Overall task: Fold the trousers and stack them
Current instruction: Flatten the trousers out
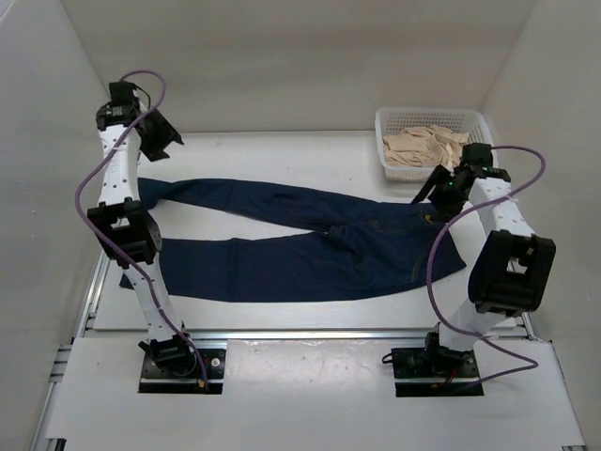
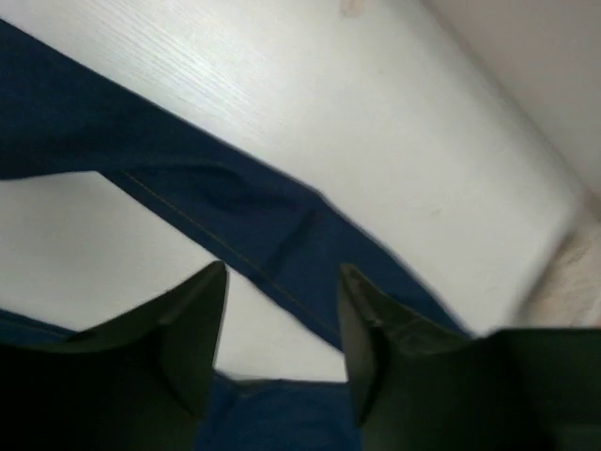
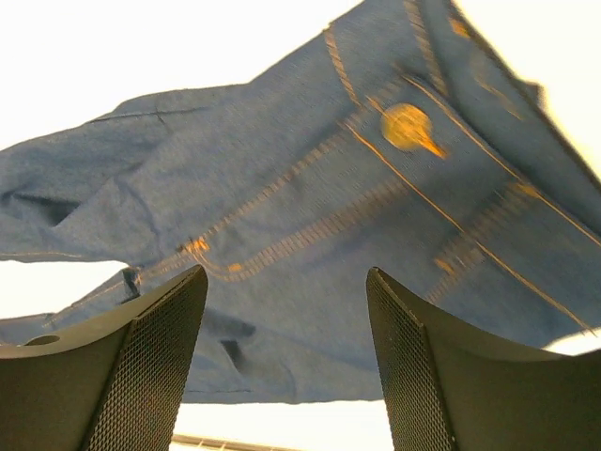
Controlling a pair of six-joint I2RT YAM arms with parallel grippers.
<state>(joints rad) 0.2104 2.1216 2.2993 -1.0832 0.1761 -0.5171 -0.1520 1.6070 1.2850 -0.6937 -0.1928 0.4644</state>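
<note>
White table (image 1: 282, 155), top view: trousers (image 1: 310, 254) lie flat, legs leftward, waist near a basket (image 1: 383, 120). Left wrist view: left gripper (image 2: 282, 272) spread, empty, over a leg. Right wrist view: right gripper (image 3: 286, 272) spread, empty, over the fly.

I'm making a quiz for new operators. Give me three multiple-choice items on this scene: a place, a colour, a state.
1. Where is the basket? A far right corner; B near left corner; C between the arm bases.
2. The cloth in it is: A red; B beige; C green.
3. Over the trousers, the left pincer and right pincer are: A shut empty; B gripping denim; C open.
Answers: A, the top view shows it far right; B, the heap is pale beige; C, both wrist views show them spread, holding nothing.
</note>
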